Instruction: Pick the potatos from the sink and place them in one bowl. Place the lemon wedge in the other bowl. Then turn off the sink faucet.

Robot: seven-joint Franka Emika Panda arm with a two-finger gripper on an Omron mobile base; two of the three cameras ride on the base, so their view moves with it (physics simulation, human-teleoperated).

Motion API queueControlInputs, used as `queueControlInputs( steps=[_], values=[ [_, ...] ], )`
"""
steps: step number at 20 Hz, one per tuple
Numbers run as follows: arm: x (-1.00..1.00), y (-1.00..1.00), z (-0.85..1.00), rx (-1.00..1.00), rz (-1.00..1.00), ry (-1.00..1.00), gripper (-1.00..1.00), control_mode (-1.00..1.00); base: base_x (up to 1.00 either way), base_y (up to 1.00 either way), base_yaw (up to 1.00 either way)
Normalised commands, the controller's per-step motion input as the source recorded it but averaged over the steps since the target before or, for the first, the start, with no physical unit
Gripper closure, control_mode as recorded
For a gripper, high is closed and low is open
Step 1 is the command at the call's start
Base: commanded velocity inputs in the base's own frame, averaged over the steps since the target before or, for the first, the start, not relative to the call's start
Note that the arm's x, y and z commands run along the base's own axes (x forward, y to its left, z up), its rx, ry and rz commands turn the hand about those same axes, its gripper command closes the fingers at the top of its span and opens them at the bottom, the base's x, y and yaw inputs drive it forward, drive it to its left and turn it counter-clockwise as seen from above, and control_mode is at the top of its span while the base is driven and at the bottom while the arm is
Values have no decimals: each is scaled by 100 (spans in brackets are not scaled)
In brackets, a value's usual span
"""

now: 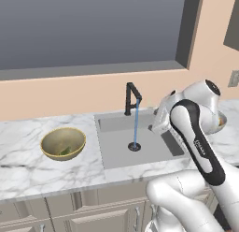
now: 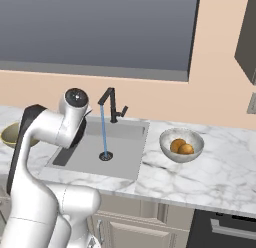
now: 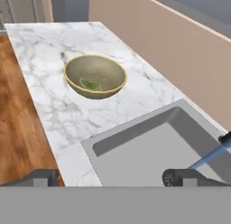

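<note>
Arm [image 1: 196,137]: glossy white rounded links, dark grey joint bands, small lettering on the band, black-capped round joint end [image 2: 76,97].

A white marble counter [image 1: 28,170] with grey veins runs along a peach wall [image 1: 56,97]. A large grey window [image 1: 88,27] with a dark frame sits in the wall above the counter's back edge. Pale cabinets [image 1: 60,214] with handles stand below its front edge. A dark oven [image 2: 222,229] sits under its right part. Wood floor [image 3: 18,119] lies beside the counter's far left end.
</note>
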Motion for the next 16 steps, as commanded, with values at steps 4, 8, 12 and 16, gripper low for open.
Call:
queueControlInputs(
  steps=[4, 8, 12, 16],
  values=[
    [0, -66, 0, 0, 17, -5, -100, -100, 0, 0, 0],
    [2, -64, 0, 0, 17, -13, -100, -100, 0, 0, 0],
    [7, -57, -2, 0, 3, -19, -100, -100, 0, 0, 0],
    [20, -48, -9, 0, 0, -21, -100, -100, 0, 0, 0]
  ],
)
